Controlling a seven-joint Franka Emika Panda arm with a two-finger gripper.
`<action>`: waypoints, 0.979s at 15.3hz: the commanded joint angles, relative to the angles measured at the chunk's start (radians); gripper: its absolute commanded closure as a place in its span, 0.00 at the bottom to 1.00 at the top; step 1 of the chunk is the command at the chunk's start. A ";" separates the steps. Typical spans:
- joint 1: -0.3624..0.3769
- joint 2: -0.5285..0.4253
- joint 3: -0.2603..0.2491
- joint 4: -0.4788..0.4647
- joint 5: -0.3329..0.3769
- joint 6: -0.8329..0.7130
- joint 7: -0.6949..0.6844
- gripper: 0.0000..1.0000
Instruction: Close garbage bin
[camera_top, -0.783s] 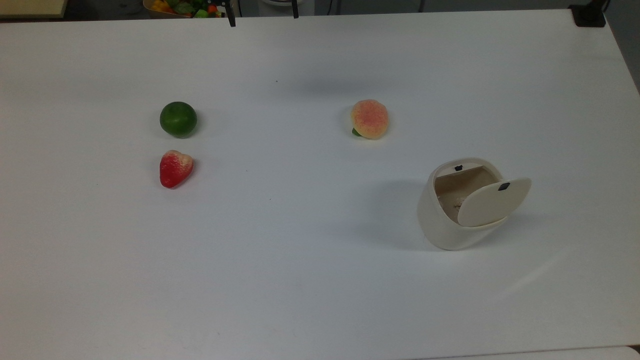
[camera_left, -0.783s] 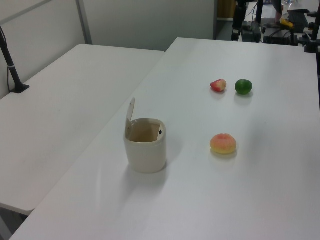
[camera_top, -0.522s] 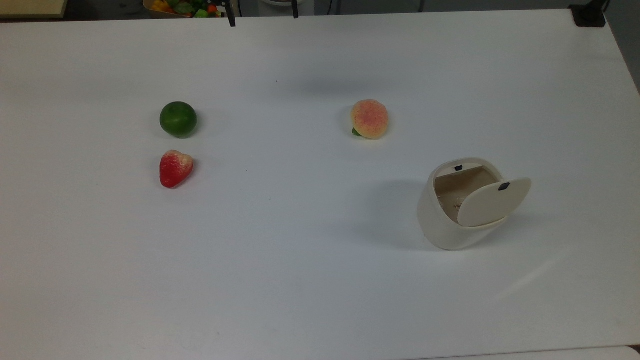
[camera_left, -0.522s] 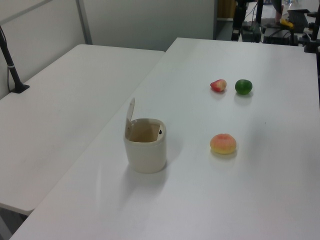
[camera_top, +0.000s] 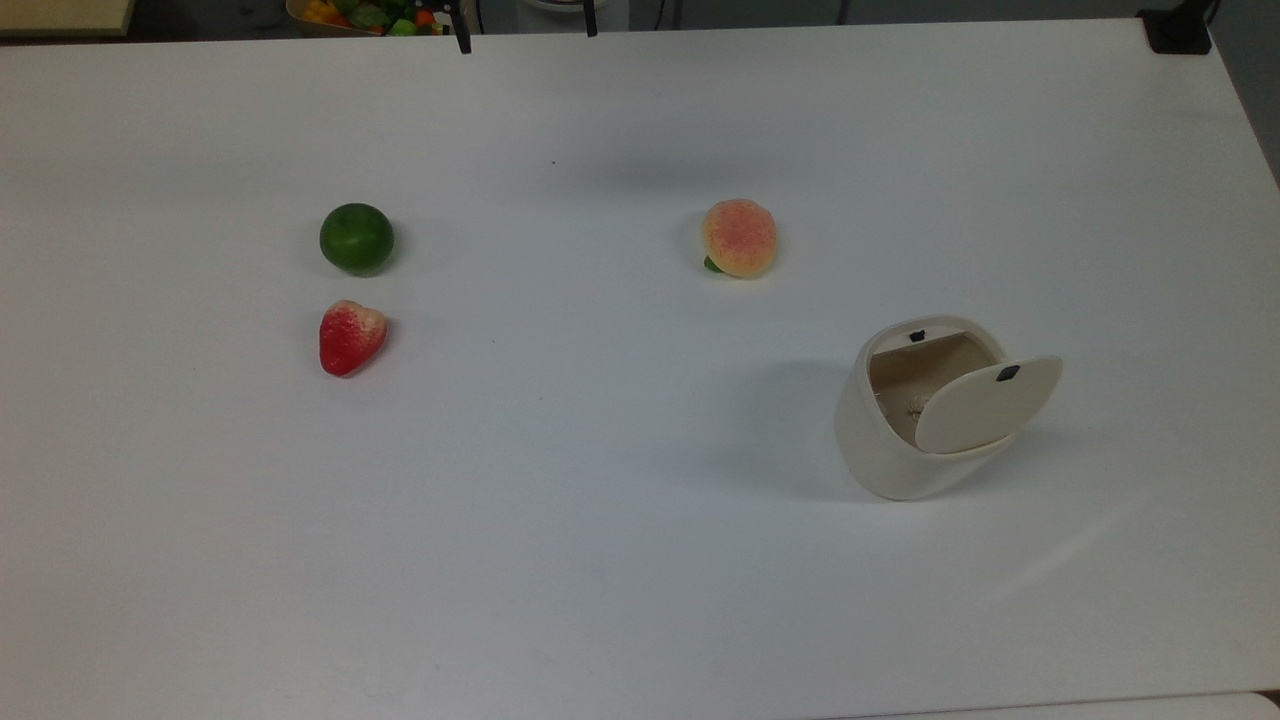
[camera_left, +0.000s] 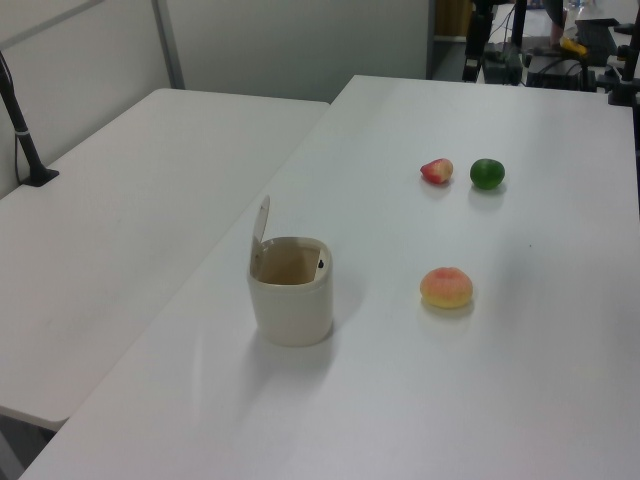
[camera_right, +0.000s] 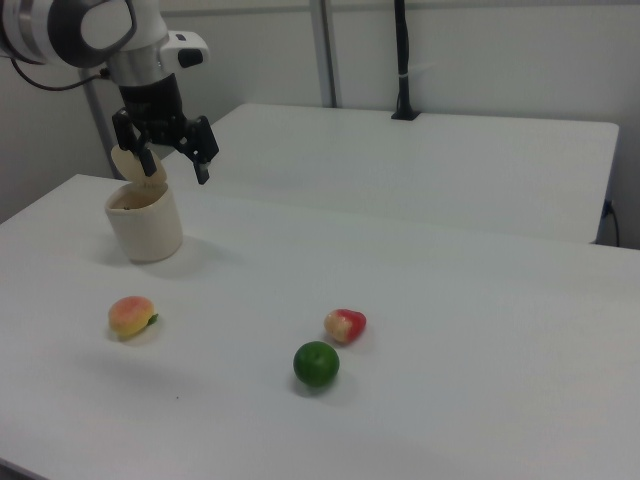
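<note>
The cream-white garbage bin (camera_top: 878, 445) stands upright at the top view's right, its mouth uncovered. Its flat lid (camera_top: 985, 405) is raised on its hinge, with a small black mark near the free edge. In the left view the garbage bin (camera_left: 292, 300) sits at the table's near left with its lid (camera_left: 261, 222) standing almost vertical. In the right view my gripper (camera_right: 176, 165) hangs open and empty, just above and to the right of the garbage bin (camera_right: 146, 228) and in front of its lid (camera_right: 137, 165). How far the gripper is from the lid I cannot tell.
A toy peach (camera_top: 739, 238) lies behind and left of the bin in the top view. A green lime (camera_top: 356, 238) and a red strawberry (camera_top: 350, 336) lie far to the top view's left. A second white table (camera_left: 120, 200) adjoins at the left view's left.
</note>
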 joint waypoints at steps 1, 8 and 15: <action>0.018 -0.013 -0.012 -0.015 -0.014 0.010 -0.013 0.00; 0.016 -0.012 -0.013 -0.022 -0.001 0.030 -0.070 0.63; 0.021 -0.004 -0.009 -0.025 0.008 0.031 -0.056 0.99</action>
